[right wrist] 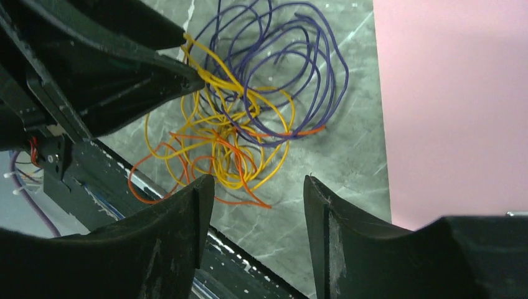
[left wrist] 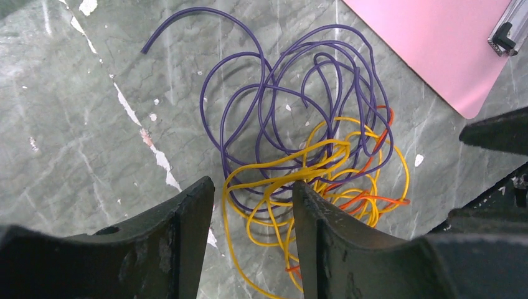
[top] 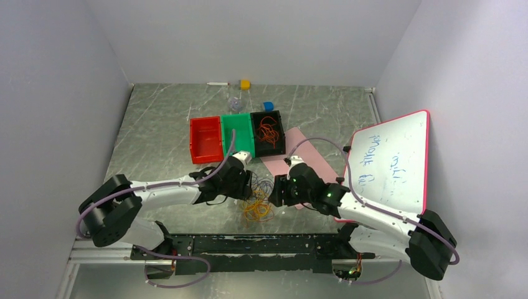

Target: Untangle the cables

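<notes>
Dark fingers of the left gripper [left wrist: 252, 243] fill the bottom of its wrist view. They are spread apart, with yellow strands of the cables [left wrist: 299, 143] running through the gap but nothing pinched. Fingers of the right gripper [right wrist: 258, 230] also stand parted, over bare table [right wrist: 348, 168] just short of the orange loops. The tangle lies on the table between the two grippers, beside a pink sheet [left wrist: 436, 43]. The step in hand looks like choosing a strand to pull free. It would go best by closing on one yellow loop at the edge while the other gripper pins the purple mass, then drawing apart slowly. Only the overhead view shows the red bin [top: 205, 140], green bin [top: 240, 124] and black bin [top: 278, 118] farther back, the black one holding orange wire. Only the right wrist view shows a yellow strand seemingly riding against the left fingertip.
</notes>
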Tool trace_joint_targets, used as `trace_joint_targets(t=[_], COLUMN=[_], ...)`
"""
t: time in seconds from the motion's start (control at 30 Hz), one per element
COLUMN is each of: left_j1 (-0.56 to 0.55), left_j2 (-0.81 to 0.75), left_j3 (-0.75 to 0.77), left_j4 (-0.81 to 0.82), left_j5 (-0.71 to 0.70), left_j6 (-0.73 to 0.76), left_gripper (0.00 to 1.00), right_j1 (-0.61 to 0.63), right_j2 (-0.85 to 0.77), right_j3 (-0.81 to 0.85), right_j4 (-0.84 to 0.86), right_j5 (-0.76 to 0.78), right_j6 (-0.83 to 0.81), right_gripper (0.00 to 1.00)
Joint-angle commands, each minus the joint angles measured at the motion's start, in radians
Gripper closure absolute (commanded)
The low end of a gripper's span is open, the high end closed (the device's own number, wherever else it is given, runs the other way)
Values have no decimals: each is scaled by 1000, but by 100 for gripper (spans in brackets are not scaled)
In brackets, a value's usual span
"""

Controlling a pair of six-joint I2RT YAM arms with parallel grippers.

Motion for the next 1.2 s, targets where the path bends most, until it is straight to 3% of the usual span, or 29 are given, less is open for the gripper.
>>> trace_joint_targets(t=[0.0, 0.1, 0.27, 0.43, 0.63, 0.93, 1.17], left_j1=[-5, -5, 2, 53, 123, 128, 128], left_j2=[40, 73, 132, 93, 30, 20, 14], left_j3=[18, 37, 68, 32, -24, -48, -45], left_j4=[69, 58, 4, -12, -25, -10, -14], left_j5=[26, -8, -54, -82, -79, -46, -50], left_j6=[-5, -5, -34, -70, -76, -73, -68], left_gripper=[45, 50, 75, 86, 90, 91, 91], right_j1=[40, 48, 64, 70, 70, 70, 70], right_j2=[-44, -47, -21, -12, 13, 149, 254], right_j3=[-57, -86, -117, -141, -147, -114, -111], right_j4=[79, 124, 179, 230, 288, 407, 524], right_j5=[44, 4, -36, -60, -64, -18, -65], right_j6=[55, 39, -2, -21, -43, -90, -117], right_gripper=[41, 41, 42, 42, 46, 50, 53])
